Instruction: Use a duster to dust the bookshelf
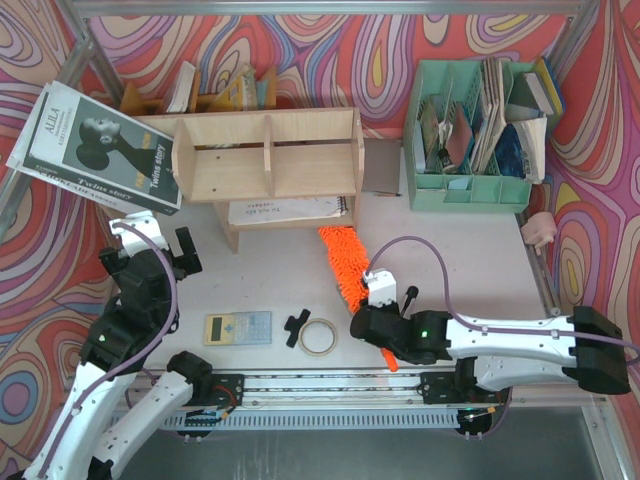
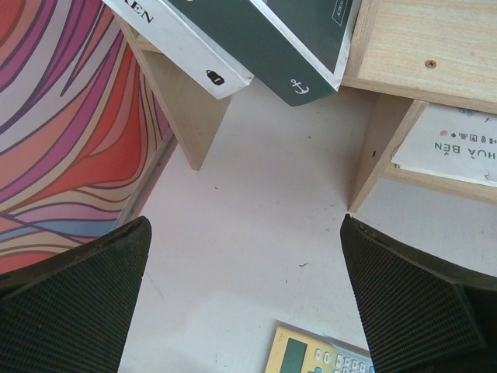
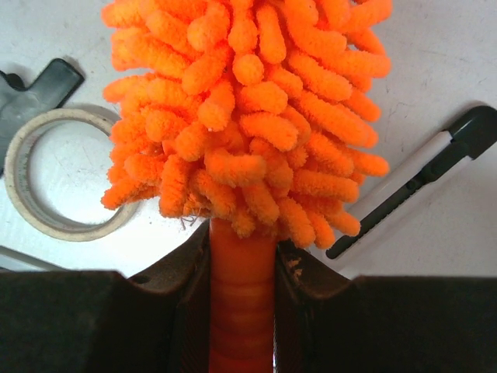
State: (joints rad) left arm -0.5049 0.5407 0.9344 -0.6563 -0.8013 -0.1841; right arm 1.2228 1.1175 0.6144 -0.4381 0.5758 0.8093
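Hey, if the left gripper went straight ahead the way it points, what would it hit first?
Probably the bare table, just left of the bookshelf leg. The left gripper is open with nothing between it and that spot, though depth is hard to judge.

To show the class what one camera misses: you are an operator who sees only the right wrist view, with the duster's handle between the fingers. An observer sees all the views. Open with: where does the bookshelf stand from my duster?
Observer: From above, the bookshelf stands beyond the duster, whose fluffy tip points at the shelf's right end, short of it.
Operator: Is anything in the way on the left?
Observer: A magazine leans tilted against the shelf's left end.
Operator: And the other arm?
Observer: The left gripper is open and empty, and hovers near the shelf's left leg.
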